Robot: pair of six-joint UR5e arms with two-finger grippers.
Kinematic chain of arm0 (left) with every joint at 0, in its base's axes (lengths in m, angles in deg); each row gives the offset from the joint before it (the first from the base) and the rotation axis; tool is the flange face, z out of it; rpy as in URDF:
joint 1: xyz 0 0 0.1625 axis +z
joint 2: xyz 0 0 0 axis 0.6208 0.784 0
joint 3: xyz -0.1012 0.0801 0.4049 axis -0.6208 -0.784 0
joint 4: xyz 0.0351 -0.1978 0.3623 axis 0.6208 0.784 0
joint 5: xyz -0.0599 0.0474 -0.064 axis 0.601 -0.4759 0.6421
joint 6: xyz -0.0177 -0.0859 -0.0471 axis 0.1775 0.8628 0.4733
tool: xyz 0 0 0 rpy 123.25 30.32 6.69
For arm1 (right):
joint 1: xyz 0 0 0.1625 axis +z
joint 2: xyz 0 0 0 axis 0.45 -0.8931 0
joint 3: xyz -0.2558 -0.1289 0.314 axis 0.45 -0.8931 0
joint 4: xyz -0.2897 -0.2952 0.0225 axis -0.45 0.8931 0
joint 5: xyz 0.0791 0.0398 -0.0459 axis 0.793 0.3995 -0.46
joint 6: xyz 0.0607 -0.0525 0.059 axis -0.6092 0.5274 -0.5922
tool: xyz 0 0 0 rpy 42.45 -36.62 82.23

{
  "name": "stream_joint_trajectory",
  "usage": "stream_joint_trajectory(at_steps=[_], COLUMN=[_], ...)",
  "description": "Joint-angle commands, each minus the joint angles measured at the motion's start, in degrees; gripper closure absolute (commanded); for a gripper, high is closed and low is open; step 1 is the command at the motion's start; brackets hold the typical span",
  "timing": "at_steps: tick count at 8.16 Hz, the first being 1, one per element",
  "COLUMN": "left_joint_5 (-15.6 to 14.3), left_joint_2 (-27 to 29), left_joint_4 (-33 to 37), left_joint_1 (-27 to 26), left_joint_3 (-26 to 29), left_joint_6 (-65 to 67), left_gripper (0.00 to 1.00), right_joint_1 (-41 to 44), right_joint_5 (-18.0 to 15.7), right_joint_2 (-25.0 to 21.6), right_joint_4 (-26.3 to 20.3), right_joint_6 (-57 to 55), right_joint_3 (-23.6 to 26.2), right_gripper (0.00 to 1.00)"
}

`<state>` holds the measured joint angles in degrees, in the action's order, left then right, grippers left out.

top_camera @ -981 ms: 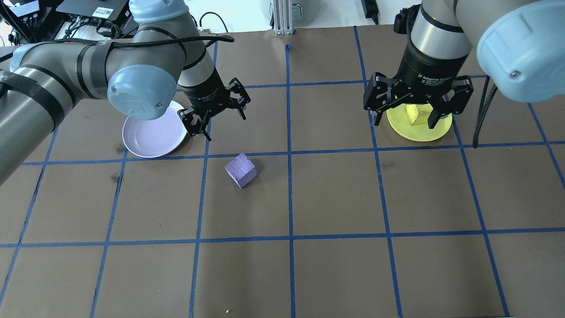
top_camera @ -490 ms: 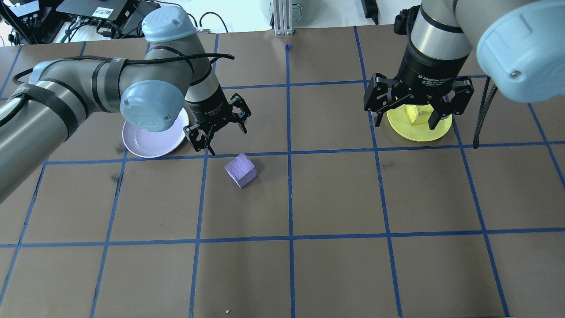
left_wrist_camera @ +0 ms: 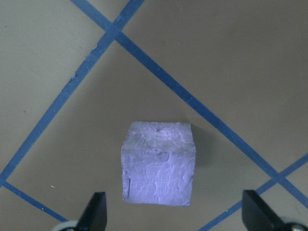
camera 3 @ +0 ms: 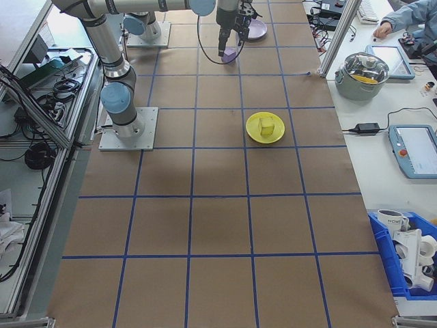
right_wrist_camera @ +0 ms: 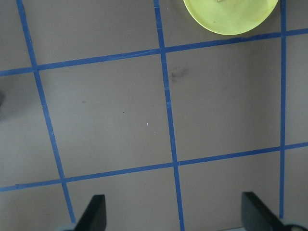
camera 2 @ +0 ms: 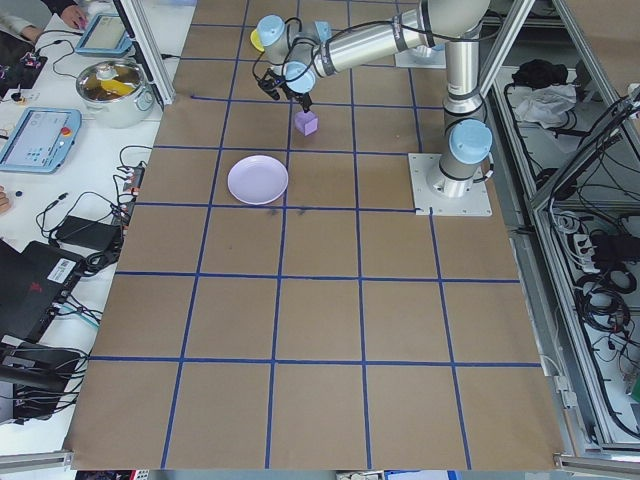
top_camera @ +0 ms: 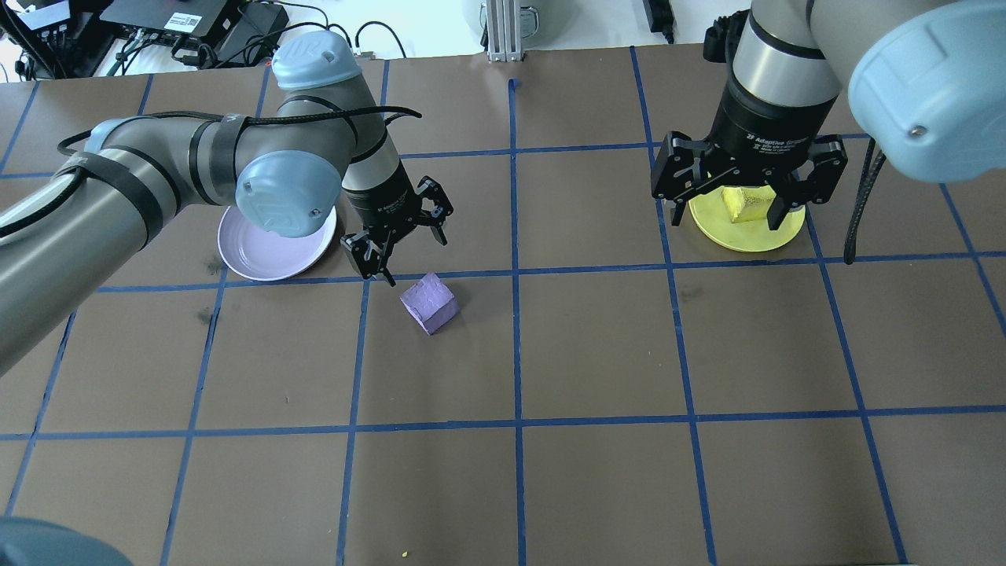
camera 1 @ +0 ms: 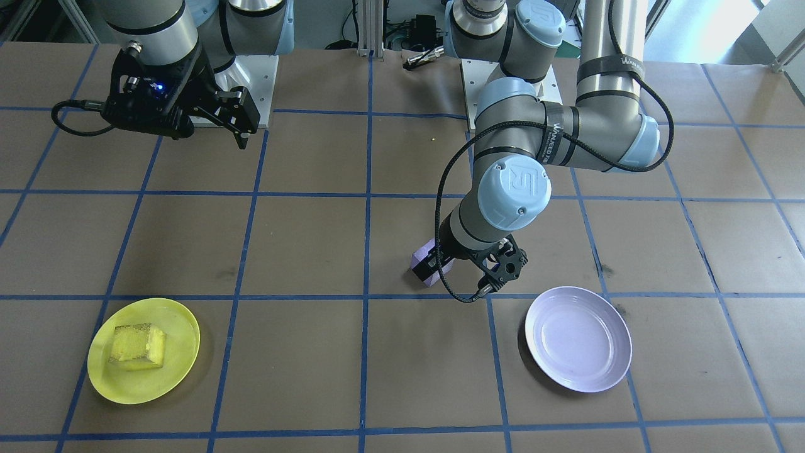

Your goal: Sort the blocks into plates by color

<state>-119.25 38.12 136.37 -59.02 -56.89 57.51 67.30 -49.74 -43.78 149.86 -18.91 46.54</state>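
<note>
While my left gripper (top_camera: 405, 250) hangs just beside the purple block (top_camera: 429, 303), its fingers are spread wide and hold nothing; the left wrist view shows the block (left_wrist_camera: 159, 163) ahead of and between the two fingertips (left_wrist_camera: 94, 211), no contact. Block sits alone on the brown table (top_camera: 597, 354), near the lavender plate (top_camera: 267, 251) but outside it. Yellow block (camera 1: 138, 345) lies in the yellow plate (camera 1: 182, 362). My right gripper (top_camera: 748, 182) hovers high above bare table, short of that plate, fingers spread, empty. Its wrist view catches only the plate's edge (right_wrist_camera: 231, 17) and blue tape (right_wrist_camera: 166, 91).
</note>
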Motion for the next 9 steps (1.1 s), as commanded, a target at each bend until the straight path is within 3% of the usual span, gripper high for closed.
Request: stream_joint_trajectory(at_steps=[1,9], left_joint_5=[0.3,0.2], left_joint_2=[3.4,5.7], left_joint_4=[0.1,0.6], left_joint_1=[-0.3,-0.6], left_joint_3=[-0.4,-2.7], left_joint_6=[-0.5,-4.4], left_gripper=[0.0,0.0], right_joint_1=[0.0,0.0], right_joint_5=[-1.0,-1.1], right_joint_2=[0.0,0.0], right_joint_4=[0.0,0.0], right_joint_6=[0.1,0.1], right_joint_3=[0.0,0.1], right_gripper=[0.0,0.0])
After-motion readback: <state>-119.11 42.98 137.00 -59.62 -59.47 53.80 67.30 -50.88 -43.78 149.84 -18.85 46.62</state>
